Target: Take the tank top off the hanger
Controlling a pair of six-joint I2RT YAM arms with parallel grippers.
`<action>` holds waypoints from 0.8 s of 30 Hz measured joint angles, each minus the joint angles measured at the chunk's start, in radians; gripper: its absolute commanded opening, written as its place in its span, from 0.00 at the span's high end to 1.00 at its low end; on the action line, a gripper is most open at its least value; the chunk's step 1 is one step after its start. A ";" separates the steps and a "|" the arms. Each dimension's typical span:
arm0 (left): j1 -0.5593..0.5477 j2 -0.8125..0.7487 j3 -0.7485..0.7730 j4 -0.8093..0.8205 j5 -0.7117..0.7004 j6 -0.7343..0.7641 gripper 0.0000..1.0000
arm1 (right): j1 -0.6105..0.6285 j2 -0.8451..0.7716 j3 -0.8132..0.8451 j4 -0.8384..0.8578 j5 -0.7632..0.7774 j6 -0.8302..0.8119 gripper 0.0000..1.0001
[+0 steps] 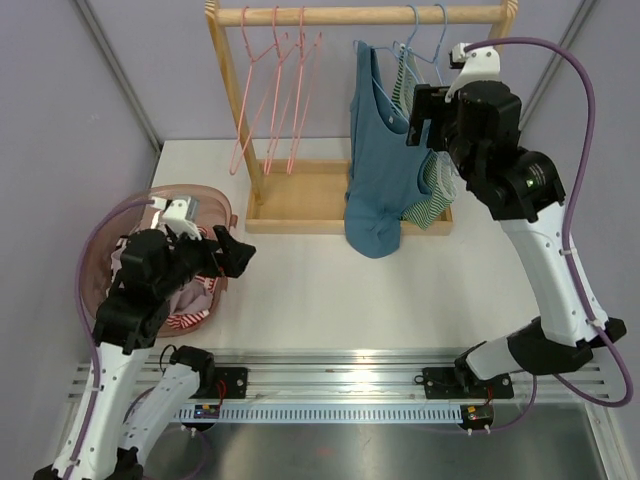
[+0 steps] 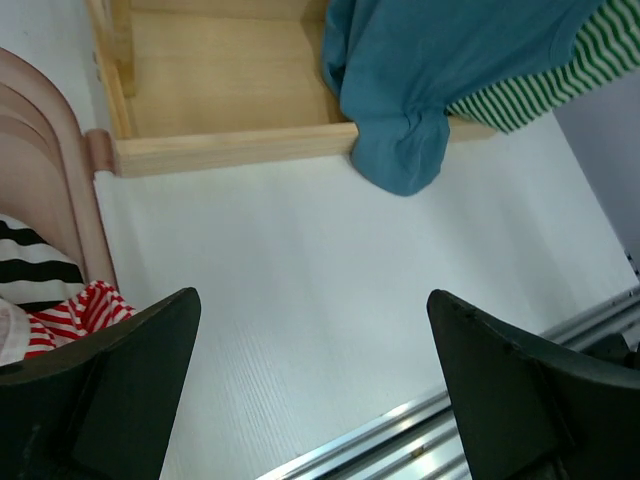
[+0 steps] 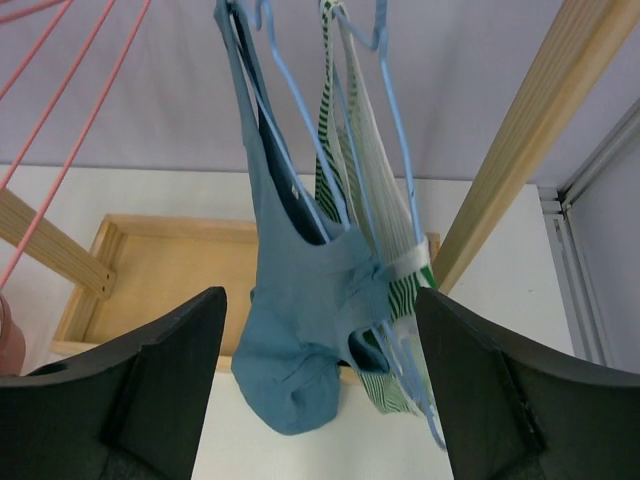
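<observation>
Well, the white bench (image 1: 330, 300) is the biggest thing. At 12 o'clock on it stands a wooden rack (image 1: 360, 15) with a flat wooden tray (image 1: 300, 195) at its foot. The right arm (image 1: 545, 260) reaches up from 5 o'clock to the rack's right end, at about 1 o'clock. The right jaws are spread wide and hold nothing. They are up near the top of the blue tank top (image 1: 378, 170).

The left arm (image 1: 130, 310) is at 8 o'clock, over a pink basket (image 1: 95, 245). The left jaws are spread wide too, with nothing between them.

The tank top hangs on a blue hanger (image 3: 297, 110) on the rack. Its bottom end is bunched up over the front edge of the tray and touches the bench. Just beside it, on its right, hangs a green striped top (image 1: 432, 195). Three pink hangers (image 1: 275, 90) hang at 11 o'clock. A red striped cloth (image 1: 192, 315) lies in the basket.
</observation>
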 measured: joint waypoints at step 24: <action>-0.140 -0.009 -0.170 0.031 -0.043 0.018 0.01 | -0.207 0.463 0.481 -0.121 -0.400 -0.138 0.66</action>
